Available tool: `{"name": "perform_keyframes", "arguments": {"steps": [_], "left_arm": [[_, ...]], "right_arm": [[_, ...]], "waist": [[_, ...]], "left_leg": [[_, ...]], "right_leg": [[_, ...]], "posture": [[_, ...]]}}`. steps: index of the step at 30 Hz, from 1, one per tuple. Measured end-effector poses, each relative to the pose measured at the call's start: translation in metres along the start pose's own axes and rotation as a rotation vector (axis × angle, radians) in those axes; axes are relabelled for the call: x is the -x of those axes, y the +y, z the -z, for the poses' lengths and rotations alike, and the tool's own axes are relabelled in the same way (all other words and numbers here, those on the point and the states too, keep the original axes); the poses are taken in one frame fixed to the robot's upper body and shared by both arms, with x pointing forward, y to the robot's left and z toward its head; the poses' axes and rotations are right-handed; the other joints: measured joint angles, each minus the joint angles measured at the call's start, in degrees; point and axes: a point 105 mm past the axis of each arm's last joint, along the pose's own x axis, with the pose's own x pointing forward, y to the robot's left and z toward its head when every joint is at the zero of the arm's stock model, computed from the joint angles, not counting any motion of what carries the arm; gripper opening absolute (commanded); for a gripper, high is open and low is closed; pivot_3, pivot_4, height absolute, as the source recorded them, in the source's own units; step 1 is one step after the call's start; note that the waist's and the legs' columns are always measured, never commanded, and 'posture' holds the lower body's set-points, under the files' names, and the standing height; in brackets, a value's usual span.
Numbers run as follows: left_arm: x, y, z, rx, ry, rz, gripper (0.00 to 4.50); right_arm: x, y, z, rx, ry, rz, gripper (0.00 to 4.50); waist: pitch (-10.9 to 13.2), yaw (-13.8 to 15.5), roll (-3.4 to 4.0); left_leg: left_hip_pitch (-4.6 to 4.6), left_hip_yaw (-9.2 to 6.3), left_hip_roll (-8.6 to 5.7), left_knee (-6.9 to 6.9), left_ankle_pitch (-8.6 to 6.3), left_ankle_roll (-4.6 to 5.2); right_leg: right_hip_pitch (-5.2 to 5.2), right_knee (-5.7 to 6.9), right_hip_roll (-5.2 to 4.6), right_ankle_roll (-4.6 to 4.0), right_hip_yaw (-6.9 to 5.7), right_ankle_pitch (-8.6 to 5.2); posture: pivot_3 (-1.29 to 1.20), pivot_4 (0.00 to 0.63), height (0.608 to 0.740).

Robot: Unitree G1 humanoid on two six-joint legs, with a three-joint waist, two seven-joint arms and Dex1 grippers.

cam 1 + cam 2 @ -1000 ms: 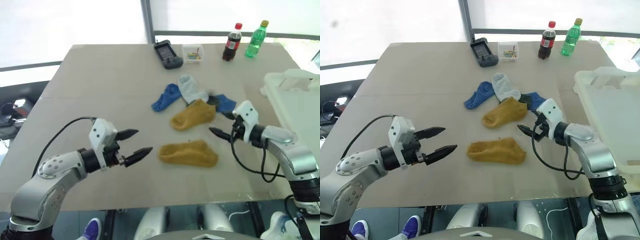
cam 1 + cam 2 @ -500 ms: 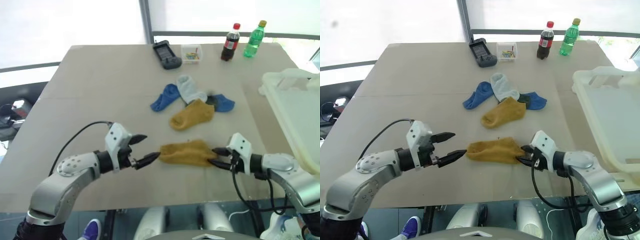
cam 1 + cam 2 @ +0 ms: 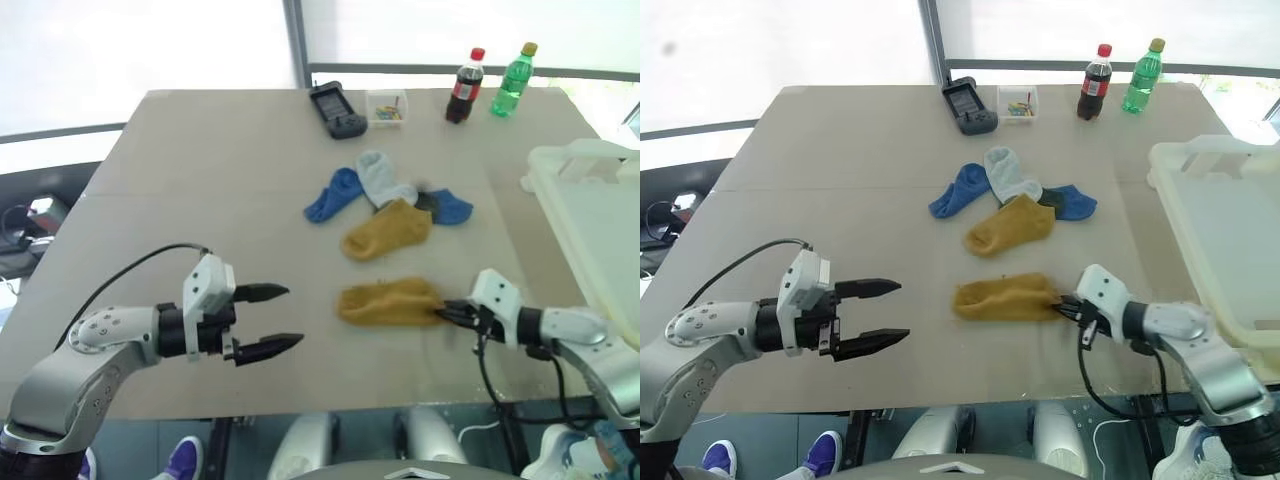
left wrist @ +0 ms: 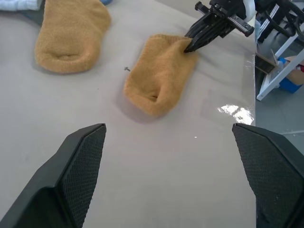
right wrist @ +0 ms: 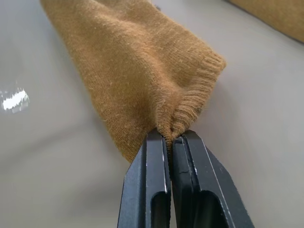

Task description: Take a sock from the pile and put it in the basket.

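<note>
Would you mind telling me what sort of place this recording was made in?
Probably an indoor test or lab room, not a home: a large plain table by bright windows, staged props such as socks and two bottles, and a white basket alongside.

Near sock (image 3: pixel 388 302) mustard; pile (image 3: pixel 388 205) — blue, pale grey, dark green, mustard; basket (image 3: pixel 590 215) white; table (image 3: pixel 200 180) beige; bottles — green (image 3: pixel 510 78), dark cola (image 3: pixel 462 86).
</note>
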Motion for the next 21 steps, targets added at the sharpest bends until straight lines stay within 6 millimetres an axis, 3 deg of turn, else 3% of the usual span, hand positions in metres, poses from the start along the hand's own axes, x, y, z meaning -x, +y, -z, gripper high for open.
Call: {"name": "perform_keyframes", "arguments": {"steps": [11,14,18,21], "left_arm": [[-0.004,0.000,0.003,-0.011,0.010,0.010,4.50],[-0.004,0.001,0.003,-0.011,0.007,0.003,4.50],[-0.005,0.000,0.005,-0.002,0.008,-0.008,4.50],[-0.005,0.000,0.006,0.005,0.006,-0.018,4.50]], "right_arm": [[0.009,-0.009,0.008,0.048,0.013,-0.027,0.07],[0.009,-0.013,0.009,0.042,0.015,-0.036,0.99],[0.016,-0.021,0.008,-0.007,0.005,-0.001,2.92],[0.025,-0.025,-0.002,-0.094,-0.050,0.008,2.92]], "waist": [[0.0,0.0,-0.04],[0.0,-0.1,-0.05],[0.0,0.1,-0.05],[0.0,0.1,-0.02]], "left_leg": [[0.02,0.00,-0.01,0.05,0.00,0.01],[0.04,0.01,-0.01,0.05,0.00,0.01],[0.02,-0.01,-0.01,0.05,0.00,0.01],[-0.01,-0.02,0.00,0.02,-0.01,0.01]], "right_leg": [[0.07,0.01,-0.02,0.01,0.01,0.01],[0.11,0.02,-0.02,0.01,0.01,0.01],[0.10,0.01,-0.02,0.01,0.01,0.01],[0.07,-0.01,-0.03,0.01,0.02,0.00]], "posture": [[0.00,0.150,0.740],[0.00,0.150,0.740],[0.00,0.150,0.740],[0.00,0.150,0.740]]}}
